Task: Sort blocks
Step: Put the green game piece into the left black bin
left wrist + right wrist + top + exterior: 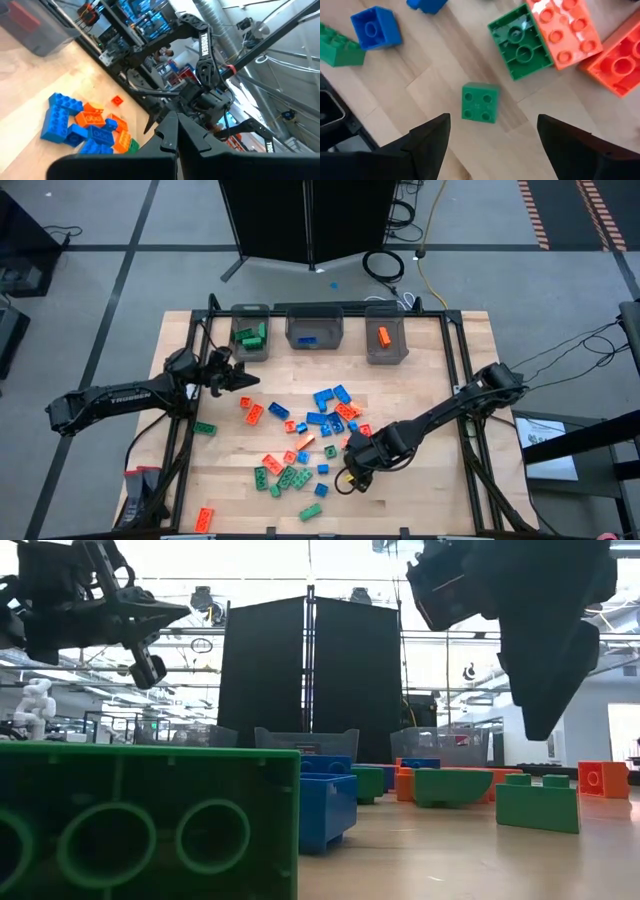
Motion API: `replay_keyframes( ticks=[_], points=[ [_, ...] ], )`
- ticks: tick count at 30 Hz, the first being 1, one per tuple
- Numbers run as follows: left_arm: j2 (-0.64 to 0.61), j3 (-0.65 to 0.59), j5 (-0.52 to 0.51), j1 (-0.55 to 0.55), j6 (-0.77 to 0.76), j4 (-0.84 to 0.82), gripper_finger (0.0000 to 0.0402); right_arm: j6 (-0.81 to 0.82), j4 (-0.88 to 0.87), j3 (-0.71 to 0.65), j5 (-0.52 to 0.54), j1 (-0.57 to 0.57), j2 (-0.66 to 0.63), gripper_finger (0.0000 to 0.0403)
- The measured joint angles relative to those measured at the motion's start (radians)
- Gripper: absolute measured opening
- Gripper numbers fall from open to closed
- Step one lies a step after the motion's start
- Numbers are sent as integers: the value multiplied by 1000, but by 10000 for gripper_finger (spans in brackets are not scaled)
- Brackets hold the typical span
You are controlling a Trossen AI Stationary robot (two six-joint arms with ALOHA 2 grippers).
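Note:
Small studded blocks in blue, orange-red and green lie scattered over the middle of the table [325, 417], with a mostly green group nearer the front [285, 476]. My right gripper [352, 465] hangs open above the table, pointing down. In the right wrist view its fingers [493, 117] stand on either side of a small green four-stud block [480, 102] that lies flat on the wood, and they touch nothing. My left gripper [243, 377] is raised near the left bin with its fingers [176, 127] shut, and no block shows between them.
Three grey bins stand at the far edge: the left one [250, 320] holds green blocks, the middle one [315, 319] a blue block, the right one [386, 352] an orange block. Single blocks lie near the left edge [205, 428] and the near edge [205, 518]. Black frame rails run along both table sides.

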Motion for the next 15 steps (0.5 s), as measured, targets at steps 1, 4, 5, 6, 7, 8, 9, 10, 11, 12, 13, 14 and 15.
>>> replay_keyframes(
  ticks=[1,4,5,6,7,8,9,10,11,12,13,14,15],
  points=[
    [0,0,0,0,0,-6,0,0,-4,0,3,-2,0,295],
    [0,0,0,0,0,-39,0,-9,-6,1,7,-5,13,295],
    [0,0,-1,0,0,-48,0,-10,-6,1,6,-6,21,295],
    [0,0,0,0,0,-54,0,-14,-7,1,5,-6,31,295],
    [0,0,-1,0,0,-63,0,-16,-3,0,1,-6,39,295],
    [0,0,-1,0,0,-73,0,-15,8,0,-2,-6,48,295],
    [0,0,-1,0,0,-76,0,-13,21,0,-2,-6,55,295],
    [0,0,-1,0,0,-75,0,-14,31,0,-4,-6,64,295],
    [0,0,-1,0,0,-74,0,-14,32,0,-11,-6,72,295],
    [0,0,-4,0,0,-75,0,-14,31,0,-22,-6,79,295],
    [0,0,-5,0,0,-74,0,-14,30,0,-23,-6,81,295],
    [0,0,-8,0,0,-73,0,-13,29,0,-24,-6,81,295],
    [0,0,-9,0,0,-73,0,-11,33,0,-25,-6,80,295]
  ],
)
